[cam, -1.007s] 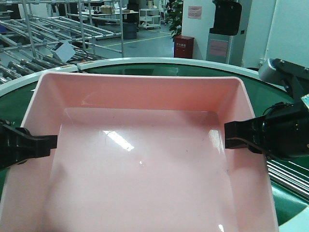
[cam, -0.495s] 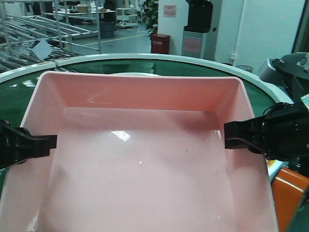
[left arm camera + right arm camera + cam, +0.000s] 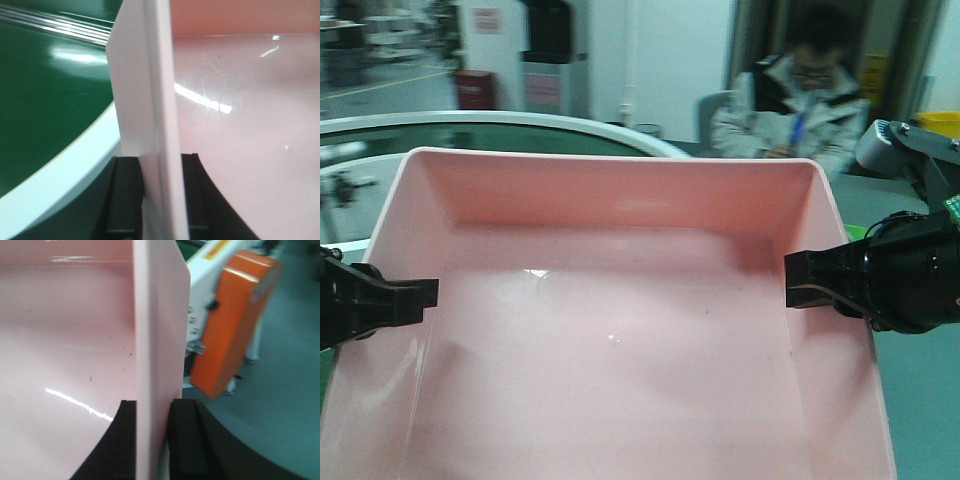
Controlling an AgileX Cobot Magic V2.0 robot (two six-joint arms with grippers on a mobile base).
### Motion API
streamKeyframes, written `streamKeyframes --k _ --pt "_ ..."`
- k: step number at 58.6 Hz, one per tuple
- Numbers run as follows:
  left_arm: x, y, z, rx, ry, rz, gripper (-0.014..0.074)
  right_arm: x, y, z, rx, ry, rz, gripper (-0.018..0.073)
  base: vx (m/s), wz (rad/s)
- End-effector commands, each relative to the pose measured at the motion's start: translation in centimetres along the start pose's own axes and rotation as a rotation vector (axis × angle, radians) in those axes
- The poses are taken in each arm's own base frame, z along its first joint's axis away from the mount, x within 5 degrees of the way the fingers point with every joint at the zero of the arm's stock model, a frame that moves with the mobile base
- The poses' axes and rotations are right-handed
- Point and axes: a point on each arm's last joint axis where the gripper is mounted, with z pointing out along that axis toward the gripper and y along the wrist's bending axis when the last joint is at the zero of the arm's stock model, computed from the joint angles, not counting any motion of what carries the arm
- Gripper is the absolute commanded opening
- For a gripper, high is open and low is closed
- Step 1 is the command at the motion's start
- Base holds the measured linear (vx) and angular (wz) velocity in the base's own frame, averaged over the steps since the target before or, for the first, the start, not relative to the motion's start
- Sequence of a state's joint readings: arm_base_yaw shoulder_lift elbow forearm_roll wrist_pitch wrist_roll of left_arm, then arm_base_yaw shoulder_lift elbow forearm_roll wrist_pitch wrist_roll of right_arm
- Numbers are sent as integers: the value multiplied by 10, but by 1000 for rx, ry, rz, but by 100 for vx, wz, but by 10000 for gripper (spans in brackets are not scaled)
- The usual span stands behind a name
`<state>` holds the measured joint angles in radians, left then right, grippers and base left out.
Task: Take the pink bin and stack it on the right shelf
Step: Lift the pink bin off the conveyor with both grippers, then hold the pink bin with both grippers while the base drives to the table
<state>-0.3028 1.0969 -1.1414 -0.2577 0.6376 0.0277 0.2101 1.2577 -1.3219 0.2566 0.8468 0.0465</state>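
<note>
- The bin [image 3: 620,330] sits between the left hand [image 3: 392,300] and the right hand [image 3: 815,280].
- Each hand straddles a side wall, one finger inside and one outside.
- The curved conveyor [image 3: 50,100] lies outward of the left hand.
- A boxy housing [image 3: 230,325] stands just outward of the right hand.
- A seated person [image 3: 800,100] is beyond the far wall, on the right hand's side.
</note>
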Motion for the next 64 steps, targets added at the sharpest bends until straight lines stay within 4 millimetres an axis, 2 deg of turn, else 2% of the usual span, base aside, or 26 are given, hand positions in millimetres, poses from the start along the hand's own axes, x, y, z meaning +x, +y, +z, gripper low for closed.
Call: streamKeyframes --k 1,33,64 --pt "-18 6 -17 -74 -143 96 -1 -18 -13 -22 120 -166 -95 -8 -12 -85" --pt "-18 6 -17 -74 -143 96 -1 -18 -13 -22 120 -163 -95 -8 -1 -82" --pt "-18 6 -17 -74 -143 96 -1 -17 -13 -22 121 -157 -94 -8 21 -52"
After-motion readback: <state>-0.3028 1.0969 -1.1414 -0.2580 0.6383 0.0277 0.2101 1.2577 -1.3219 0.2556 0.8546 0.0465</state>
